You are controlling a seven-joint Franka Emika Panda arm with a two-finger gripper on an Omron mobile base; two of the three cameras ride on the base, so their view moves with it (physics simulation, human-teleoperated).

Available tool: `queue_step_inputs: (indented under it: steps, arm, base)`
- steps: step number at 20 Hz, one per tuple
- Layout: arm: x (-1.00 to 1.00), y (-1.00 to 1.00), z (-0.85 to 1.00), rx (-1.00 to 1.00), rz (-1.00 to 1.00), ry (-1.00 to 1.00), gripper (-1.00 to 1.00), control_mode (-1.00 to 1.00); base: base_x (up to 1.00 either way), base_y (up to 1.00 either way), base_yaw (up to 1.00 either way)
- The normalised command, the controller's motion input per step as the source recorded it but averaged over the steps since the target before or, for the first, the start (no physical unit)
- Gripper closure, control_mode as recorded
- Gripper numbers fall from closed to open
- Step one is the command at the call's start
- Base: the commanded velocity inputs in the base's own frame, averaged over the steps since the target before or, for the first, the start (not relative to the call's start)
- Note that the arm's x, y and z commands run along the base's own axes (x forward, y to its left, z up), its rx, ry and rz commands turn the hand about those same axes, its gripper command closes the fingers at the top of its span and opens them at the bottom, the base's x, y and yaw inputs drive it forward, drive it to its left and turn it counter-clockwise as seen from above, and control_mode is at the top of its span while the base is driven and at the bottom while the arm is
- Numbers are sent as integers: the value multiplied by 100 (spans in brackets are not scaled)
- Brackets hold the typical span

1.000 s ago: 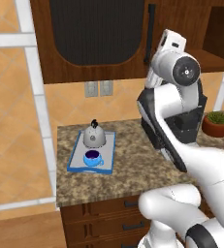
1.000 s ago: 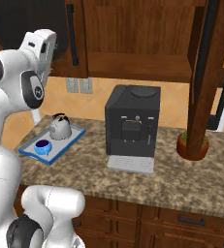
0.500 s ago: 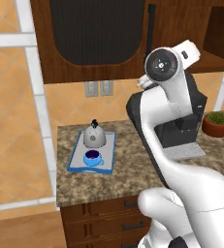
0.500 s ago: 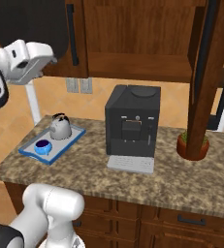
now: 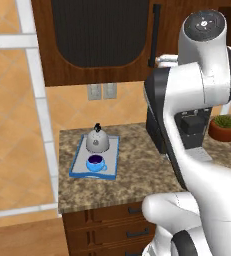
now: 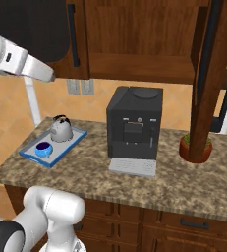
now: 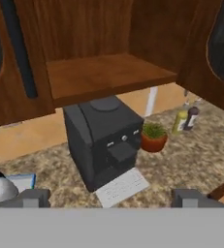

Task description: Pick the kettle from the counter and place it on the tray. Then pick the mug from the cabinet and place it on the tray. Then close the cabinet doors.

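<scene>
- We find the kettle (image 5: 97, 140) standing upright on the tray (image 5: 80, 160), at the tray's far end; the mug (image 5: 95, 163) sits just beside it at the near end, toward six o'clock of the kettle in the left base view. Both rest inside the blue rim.
- The tray lies on the counter (image 6: 134, 182) toward its left end, with its long axis running away from the base.
- With both items placed, we judge that only the cabinet doors remain.
- In the hand view the cabinet (image 7: 104, 72) stands open, its shelf bare. One door with its black bar handle (image 7: 17, 48) hangs at ten o'clock, and another door (image 7: 220, 43) stands at two o'clock.
- In the right base view a door (image 6: 206, 74) projects toward the base, edge-on, its long axis vertical.
- The gripper (image 7: 111, 199) has its fingers spread wide with nothing between them; it faces the shelf opening and the coffee machine (image 7: 101, 140) below it.
- The doors lie to either side of the fingers rather than ahead, so we judge the next move calls for swinging to one door's outer face.
- A potted plant (image 7: 153, 135) and bottles (image 7: 186, 120) stand at three o'clock of the machine.
</scene>
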Motion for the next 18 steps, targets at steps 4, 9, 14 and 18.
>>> queue_step_inputs:
  steps: [4,9,14,18]
  arm:
    - [-28,-9,-31,47,-36,-50,-100,-100]
    - [-4,-4,-46,27,-42,-54,-100,-100]
    - [-6,-36,-5,28,-36,-23,-100,-100]
    - [-30,-37,0,21,-21,-16,-100,-100]
  base:
    - [0,0,0]
    - [0,0,0]
    - [0,0,0]
    - [0,0,0]
